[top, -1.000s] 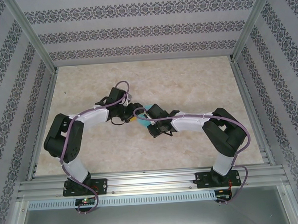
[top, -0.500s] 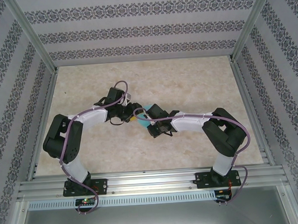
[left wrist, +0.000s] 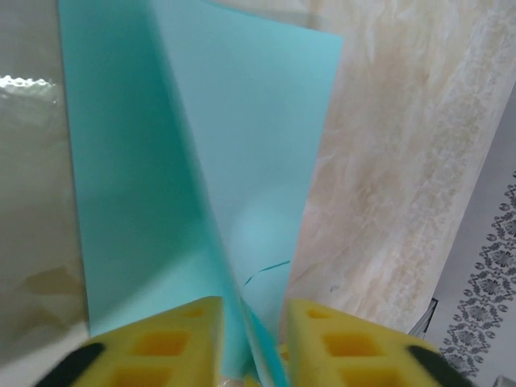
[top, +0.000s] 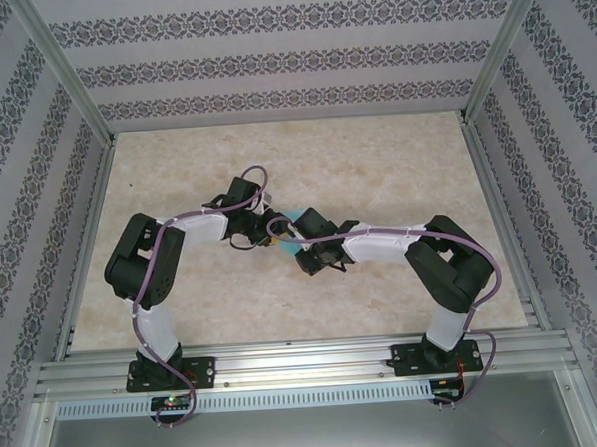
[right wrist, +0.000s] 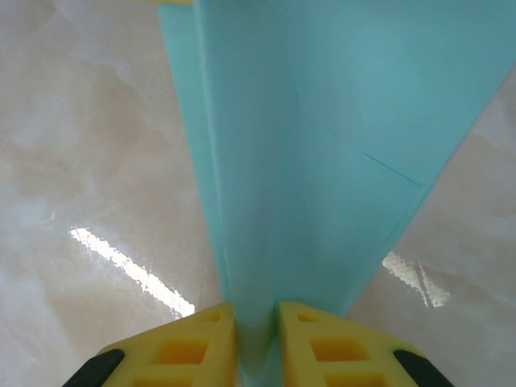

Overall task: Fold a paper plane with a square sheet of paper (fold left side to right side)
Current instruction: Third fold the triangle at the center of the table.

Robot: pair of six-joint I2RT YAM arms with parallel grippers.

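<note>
Since a second ago my left gripper (left wrist: pixel 251 326) has narrowed onto the thin turquoise paper (left wrist: pixel 242 161) over the middle of the worktop (top: pixel 395 158), my right gripper (right wrist: pixel 256 322) pinching it too; it is light, floppy and tears easily, so I judge holding near the crease best.

1. The left arm (top: pixel 193 224) is swinging inward, and its elbow (top: pixel 140 264) is shifting away from the near edge and toward the table's middle.
2. The left gripper (top: pixel 267 231) is sliding right, coming closer to the folded sheet of paper (top: pixel 290 218).
3. Its jaws are narrowing, closing onto the paper's raised fold.
</note>
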